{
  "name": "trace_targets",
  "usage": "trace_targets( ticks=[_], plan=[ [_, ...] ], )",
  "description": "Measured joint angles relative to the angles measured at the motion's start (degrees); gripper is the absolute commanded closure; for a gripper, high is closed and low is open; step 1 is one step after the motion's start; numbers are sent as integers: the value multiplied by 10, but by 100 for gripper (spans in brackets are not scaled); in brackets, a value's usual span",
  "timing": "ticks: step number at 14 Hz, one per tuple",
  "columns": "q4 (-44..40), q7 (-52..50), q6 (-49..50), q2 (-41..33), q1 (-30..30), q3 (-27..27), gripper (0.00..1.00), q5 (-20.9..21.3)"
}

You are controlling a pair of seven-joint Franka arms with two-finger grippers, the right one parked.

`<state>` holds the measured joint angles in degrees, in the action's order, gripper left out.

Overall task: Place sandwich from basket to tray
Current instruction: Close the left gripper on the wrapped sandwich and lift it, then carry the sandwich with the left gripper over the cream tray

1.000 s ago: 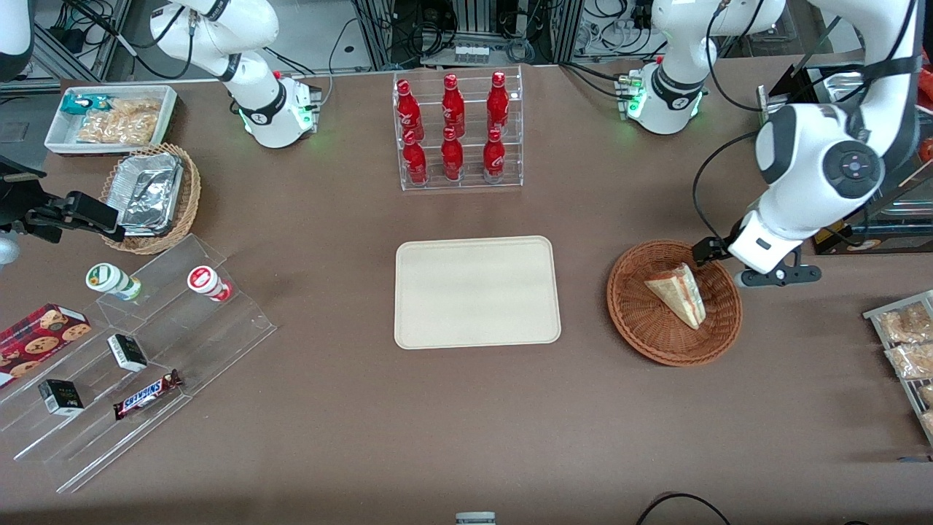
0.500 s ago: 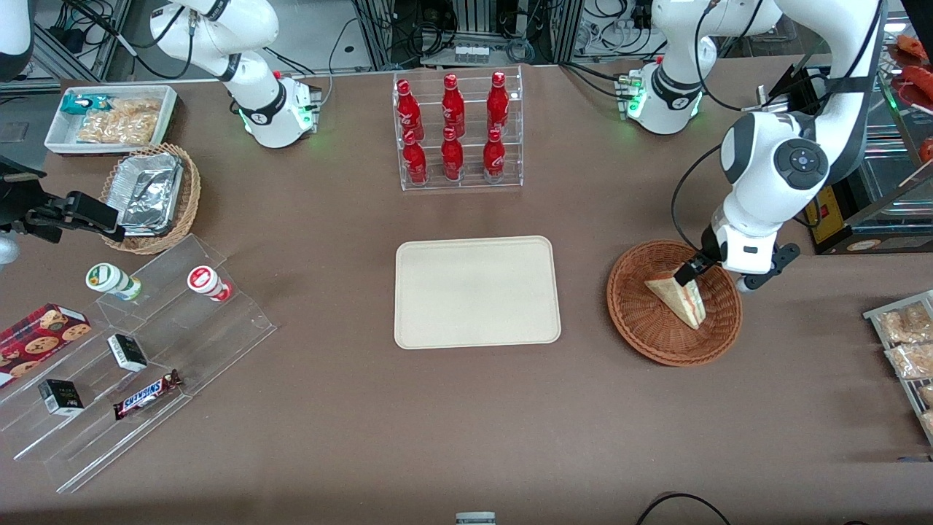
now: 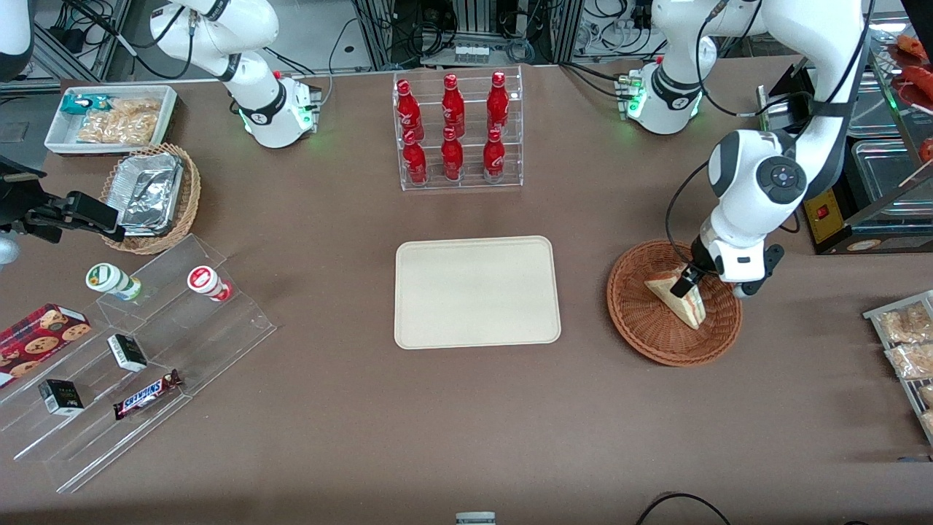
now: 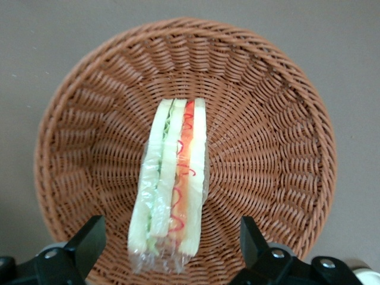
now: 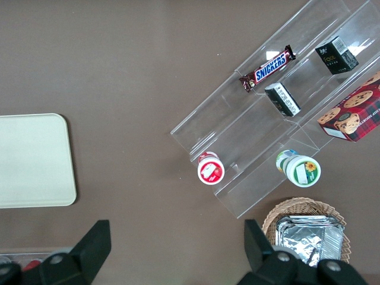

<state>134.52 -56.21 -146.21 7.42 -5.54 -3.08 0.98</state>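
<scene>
The sandwich (image 3: 687,306) lies in the reddish-brown basket (image 3: 640,332) at the working arm's end of the table. It is a plastic-wrapped wedge of pale bread with red and green filling on its cut edge (image 4: 172,184). My left gripper (image 3: 686,285) hovers just above the sandwich's end farther from the front camera. It is open, and in the left wrist view (image 4: 171,244) one finger stands on each side of the wedge without touching it. The basket's woven wall (image 4: 279,160) rings the sandwich. The cream tray (image 3: 477,292) lies bare at the table's middle, beside the basket.
A clear rack of red bottles (image 3: 458,131) stands farther from the front camera than the tray. Toward the parked arm's end are a stepped acrylic shelf (image 3: 146,350) with snacks, a tan basket with foil containers (image 3: 149,195) and a white bin (image 3: 109,118). Snack packets (image 3: 904,343) lie near the basket.
My left gripper has swung from outside the basket's rim to over the sandwich and come down closer to it. The sandwich has not moved.
</scene>
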Motion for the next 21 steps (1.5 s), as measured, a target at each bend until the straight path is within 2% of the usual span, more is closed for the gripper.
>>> trace_targets(
  ticks=[1, 2, 3, 4, 5, 9, 14, 17, 21],
  plan=[
    [0, -2, -18, 13, -2, 0, 0, 0],
    [1, -4, -34, 27, -2, 0, 9, 0],
    [1, -4, -43, 38, -2, 0, 42, 0],
    [1, -4, -46, 46, -2, 0, 91, 0],
    [1, -4, -46, 49, -2, 0, 97, 0],
    [-23, 25, 25, 38, -2, 0, 97, 1],
    [-163, 134, 265, 39, -11, -2, 97, 1],
    [-225, 205, 289, 72, -64, -6, 97, 3],
    [-290, 220, 285, 144, -148, -11, 100, 2]
  ],
)
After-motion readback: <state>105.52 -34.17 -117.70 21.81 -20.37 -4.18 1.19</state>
